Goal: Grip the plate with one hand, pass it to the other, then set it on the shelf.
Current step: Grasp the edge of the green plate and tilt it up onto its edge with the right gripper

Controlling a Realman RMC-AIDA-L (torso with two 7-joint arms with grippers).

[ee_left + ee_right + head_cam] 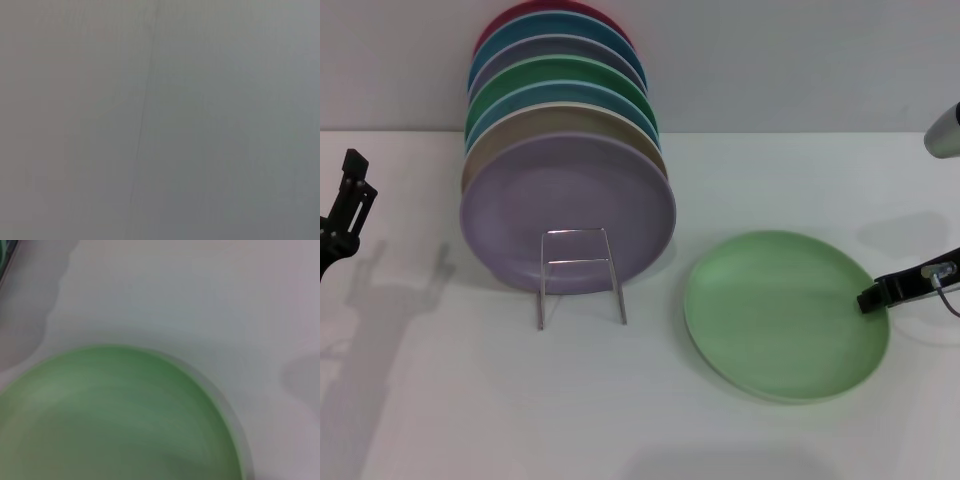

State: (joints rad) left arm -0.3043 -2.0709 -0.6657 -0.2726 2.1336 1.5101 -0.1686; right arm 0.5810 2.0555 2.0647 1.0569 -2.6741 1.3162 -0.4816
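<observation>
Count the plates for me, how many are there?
8: seven upright in the wire rack, lavender plate frontmost, plus the mint-green plate flat on the table. More may hide behind.

Bright, even light; soft shadows fall on the table point(440, 400) at left. The right wrist view is blurred; the left wrist view shows only flat grey.
</observation>
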